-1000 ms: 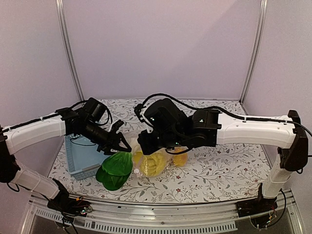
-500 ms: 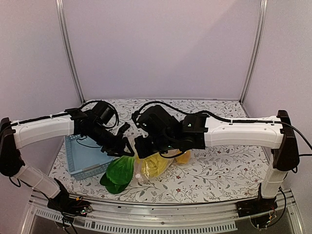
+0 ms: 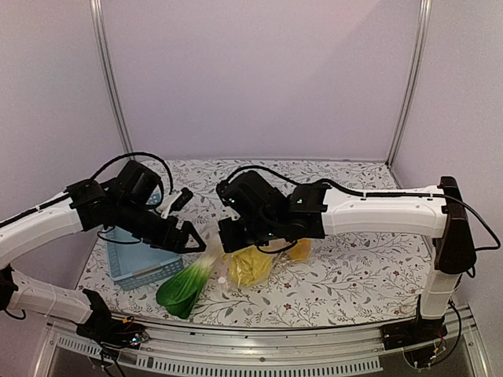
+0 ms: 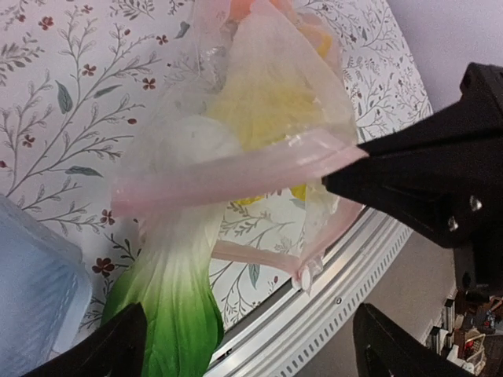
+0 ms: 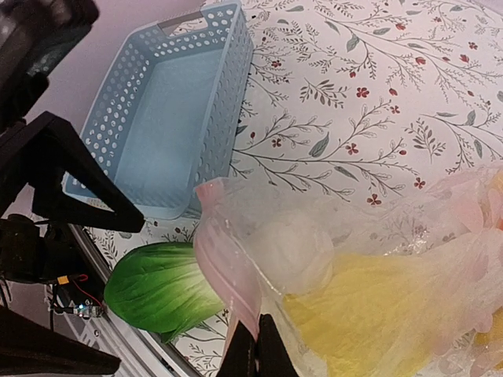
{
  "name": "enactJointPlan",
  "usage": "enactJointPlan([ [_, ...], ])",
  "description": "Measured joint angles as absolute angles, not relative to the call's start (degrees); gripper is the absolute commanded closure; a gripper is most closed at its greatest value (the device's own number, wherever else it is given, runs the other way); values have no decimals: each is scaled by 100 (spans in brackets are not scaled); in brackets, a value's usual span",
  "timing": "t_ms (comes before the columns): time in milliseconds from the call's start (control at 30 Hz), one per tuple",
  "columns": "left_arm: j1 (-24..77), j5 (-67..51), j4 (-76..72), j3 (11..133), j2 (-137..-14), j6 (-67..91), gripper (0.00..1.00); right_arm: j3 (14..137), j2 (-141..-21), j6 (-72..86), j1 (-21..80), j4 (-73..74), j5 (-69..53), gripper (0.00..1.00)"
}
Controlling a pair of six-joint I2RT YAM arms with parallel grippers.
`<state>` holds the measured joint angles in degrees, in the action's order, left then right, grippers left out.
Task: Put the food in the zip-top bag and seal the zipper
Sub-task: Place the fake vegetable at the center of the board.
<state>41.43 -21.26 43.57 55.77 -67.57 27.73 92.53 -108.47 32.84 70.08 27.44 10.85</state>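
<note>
- Top view: a fixed camera high on the near side, tilted down toward the far wall. It takes in the whole floral table (image 3: 354, 275) from a distance.
- Left wrist view: very close, aimed at the clear bag (image 4: 267, 118) mouth and the bok choy (image 4: 177, 306) stem. It seems to face right across the table.
- Right wrist view: close, looking left and down across the bag to the blue basket (image 5: 165, 118).
- All three views share the bag mouth and bok choy.

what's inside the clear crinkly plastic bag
Pale-yellow napa cabbage fills most of the clear plastic bag, orange fruit at its closed end. The dark-green bok choy has its white stem in the mouth, leaves outside. Anything under the cabbage is hidden.
</note>
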Motion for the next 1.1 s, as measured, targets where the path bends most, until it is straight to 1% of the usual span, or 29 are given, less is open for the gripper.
enactJointPlan([
  [133,4528,-1793,4386,5037,-5898,3072,12,9253,-10857,3319,6987,2738,1081,100],
  [200,4921,-1494,4445,4657,-5478,3350,12,9253,-10857,3323,6978,2738,1081,100],
  [400,5957,-460,4729,3997,-4880,4128,10,9255,-10857,3326,6967,2735,1079,100],
  [500,6187,40,4812,3863,-4941,4390,9,9255,-10857,3326,6967,2733,1076,100],
  [600,6390,440,4812,3839,-5271,4626,7,9255,-10857,3326,6967,2727,1072,100],
  [733,6617,733,4604,3708,-5623,4803,5,9255,-10857,3326,6965,2696,1068,100],
  [967,6654,978,4313,3413,-5802,4851,5,9255,-10857,3321,6943,2681,1050,100],
  [1033,6676,1009,4248,3385,-5870,4849,6,9255,-10857,3321,6932,2670,1039,100],
  [1100,6709,1063,4211,3378,-5948,4847,11,9255,-10857,3321,6928,2655,1037,100],
])
